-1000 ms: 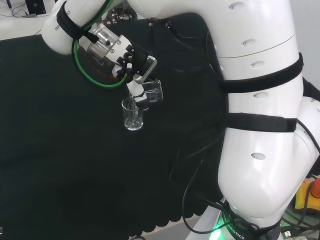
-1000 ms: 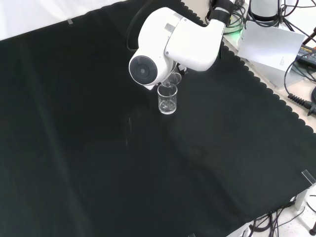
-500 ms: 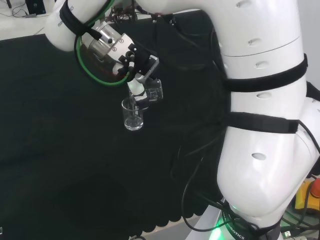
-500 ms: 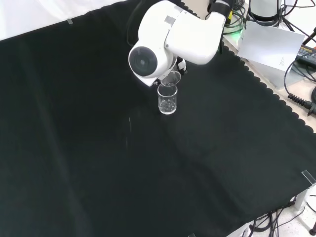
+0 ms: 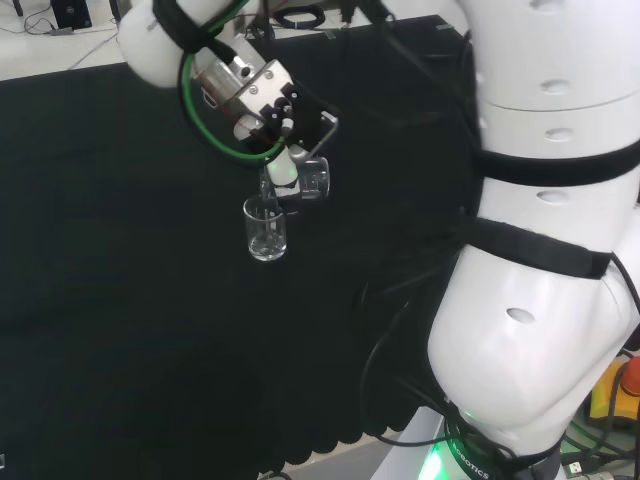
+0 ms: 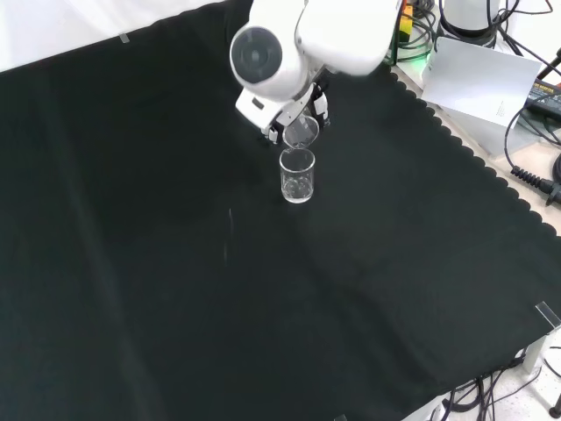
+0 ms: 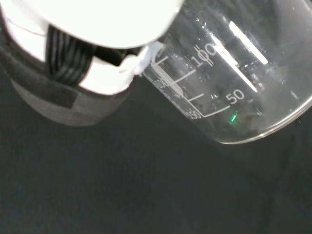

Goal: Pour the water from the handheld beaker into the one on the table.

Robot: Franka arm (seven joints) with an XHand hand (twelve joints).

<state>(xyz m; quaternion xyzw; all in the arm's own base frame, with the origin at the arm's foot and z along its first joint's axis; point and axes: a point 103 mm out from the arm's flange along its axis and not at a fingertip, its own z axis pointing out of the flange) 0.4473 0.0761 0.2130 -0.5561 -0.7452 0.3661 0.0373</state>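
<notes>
Clear glass handheld beaker (image 5: pixel 312 182) is gripped in the curled fingers of the robot hand (image 5: pixel 283 118) and tilted. Just below the robot hand, a second beaker (image 5: pixel 266 230) stands upright on the black-clothed table (image 5: pixel 120 300), lips near.

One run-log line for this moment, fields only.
hand: shut on held beaker | held beaker: tilted, lip above table beaker | table beaker: upright on cloth | phase: pouring

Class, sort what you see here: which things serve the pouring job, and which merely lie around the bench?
Part of the job:
hand
held beaker
beaker on the cloth

Lying about:
cables
white sheet
</notes>
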